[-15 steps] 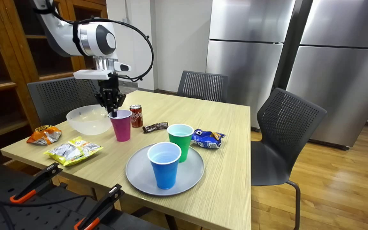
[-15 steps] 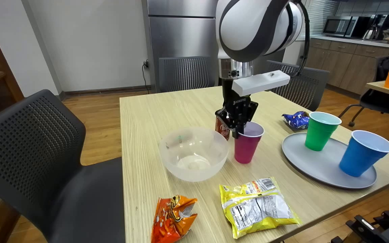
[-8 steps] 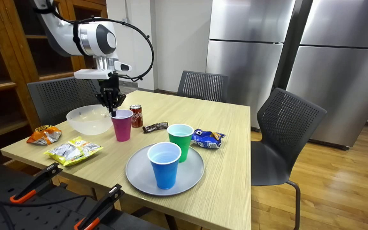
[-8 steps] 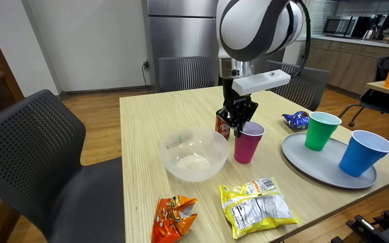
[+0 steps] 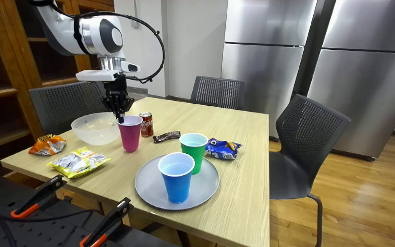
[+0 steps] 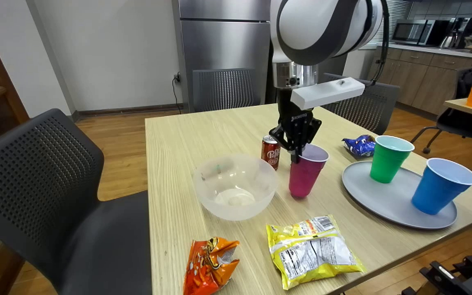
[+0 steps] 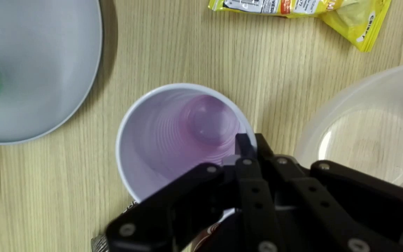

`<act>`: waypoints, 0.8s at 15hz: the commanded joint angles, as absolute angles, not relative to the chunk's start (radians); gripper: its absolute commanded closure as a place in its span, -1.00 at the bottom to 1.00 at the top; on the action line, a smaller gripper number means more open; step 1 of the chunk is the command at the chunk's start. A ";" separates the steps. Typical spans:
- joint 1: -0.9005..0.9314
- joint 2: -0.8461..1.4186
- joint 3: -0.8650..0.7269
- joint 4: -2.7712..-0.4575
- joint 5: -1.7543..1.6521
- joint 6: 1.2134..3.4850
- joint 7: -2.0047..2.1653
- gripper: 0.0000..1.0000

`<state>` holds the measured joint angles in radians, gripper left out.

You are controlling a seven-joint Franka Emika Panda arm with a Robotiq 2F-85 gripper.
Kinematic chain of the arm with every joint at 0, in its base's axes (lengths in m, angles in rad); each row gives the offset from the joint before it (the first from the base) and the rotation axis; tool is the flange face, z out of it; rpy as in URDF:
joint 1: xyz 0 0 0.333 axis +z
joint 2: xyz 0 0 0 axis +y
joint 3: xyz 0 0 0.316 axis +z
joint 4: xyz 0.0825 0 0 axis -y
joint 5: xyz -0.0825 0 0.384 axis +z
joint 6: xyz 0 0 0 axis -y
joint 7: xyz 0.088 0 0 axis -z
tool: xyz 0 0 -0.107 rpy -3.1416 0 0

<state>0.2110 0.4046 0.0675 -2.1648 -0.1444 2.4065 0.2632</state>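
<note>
One magenta cup [image 7: 180,140], rim clamped in the gripper [image 7: 254,144]; around it in wrist view: yellow packet [image 7: 303,7] at one o'clock, bowl [image 7: 373,91] three, part-hidden can [image 7: 205,236] six, plate [image 7: 44,80] ten.

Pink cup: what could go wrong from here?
The gripper pinches the pink cup by one side of its rim only, so it may swing or slip. The soda can stands close by the cup and could be knocked over. The frosted bowl, also near, might get bumped.
</note>
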 commanded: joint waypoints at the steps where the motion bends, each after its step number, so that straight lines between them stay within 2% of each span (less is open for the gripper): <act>1: 0.212 0.295 0.055 -2.271 -0.153 2.420 0.274 0.98; 12: 0.160 0.093 0.027 -2.479 -0.184 2.452 0.255 0.98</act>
